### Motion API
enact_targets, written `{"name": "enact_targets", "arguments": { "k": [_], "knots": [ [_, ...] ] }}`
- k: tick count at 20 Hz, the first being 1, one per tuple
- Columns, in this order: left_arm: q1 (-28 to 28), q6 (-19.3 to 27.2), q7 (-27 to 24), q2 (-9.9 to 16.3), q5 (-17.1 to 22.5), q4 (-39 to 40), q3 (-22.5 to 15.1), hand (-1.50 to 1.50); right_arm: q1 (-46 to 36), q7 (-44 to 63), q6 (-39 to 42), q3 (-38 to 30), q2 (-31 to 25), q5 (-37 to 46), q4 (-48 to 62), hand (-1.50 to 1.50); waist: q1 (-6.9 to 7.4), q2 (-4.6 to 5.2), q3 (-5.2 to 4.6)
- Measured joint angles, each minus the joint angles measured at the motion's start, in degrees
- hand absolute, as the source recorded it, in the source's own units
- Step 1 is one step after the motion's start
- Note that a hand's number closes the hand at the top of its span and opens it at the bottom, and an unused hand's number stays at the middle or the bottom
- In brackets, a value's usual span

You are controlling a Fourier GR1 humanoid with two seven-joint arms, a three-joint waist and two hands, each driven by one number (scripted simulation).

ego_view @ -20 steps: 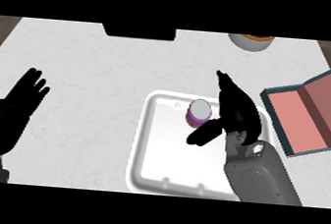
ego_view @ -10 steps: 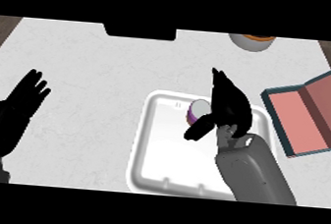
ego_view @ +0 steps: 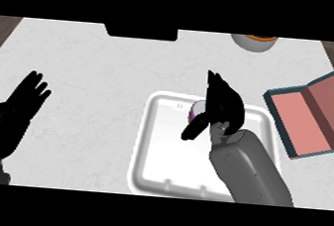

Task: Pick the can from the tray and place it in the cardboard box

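Edging further left over the tray, the right hand now hides more of the can than a moment ago.

Right hand [ego_view: 222,109] hangs above the white tray [ego_view: 159,154], fingers fairly straight, thumb angled down-left, clasping nothing. Only part of the can's pale top and purple side shows at the palm's left edge, touching it. Cardboard box [ego_view: 316,122] lies open to the right; left hand [ego_view: 16,113] rests open at far left.

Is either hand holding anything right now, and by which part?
Cannot tell. The right hand is against the can in the tray, hiding most of it. The left hand rests open, holding nothing.
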Motion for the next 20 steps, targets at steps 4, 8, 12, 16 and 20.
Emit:
{"name": "enact_targets", "arguments": {
  "k": [4, 8, 12, 16, 20],
  "knots": [
    [-0.21, -0.12, -0.66, -0.28, -0.46, 0.37, 0.28, 0.00, -1.83, 0.31, -0.49, -0.33, -0.01, -0.56, 3.49, -1.50, 0.10, 0.02, -0.01],
    [-1.00, 0.46, 0.64, -0.69, -1.07, -0.18, -0.09, 0.00, -1.76, 0.04, -0.52, -0.39, 0.01, -0.13, 5.58, -1.50, -0.03, 0.02, 0.00],
    [-0.68, 0.38, 0.03, -1.19, -1.31, 0.06, 0.33, 0.00, -1.43, -0.77, -0.46, -1.06, 0.04, -0.12, 7.28, -1.50, -0.05, 0.00, 0.01],
    [-0.49, -0.95, -0.02, -0.71, -0.82, 0.27, 1.17, 0.00, -1.05, -1.21, -0.56, -0.57, -0.20, -1.06, 8.64, -1.50, -0.02, 0.01, 0.00],
    [-0.62, -1.82, -0.14, -0.39, -0.63, 0.95, 1.97, 0.00, -1.91, -1.17, -1.00, -0.16, -0.05, -1.99, 10.98, -1.50, 0.01, 0.02, 0.01]
  ]
}}
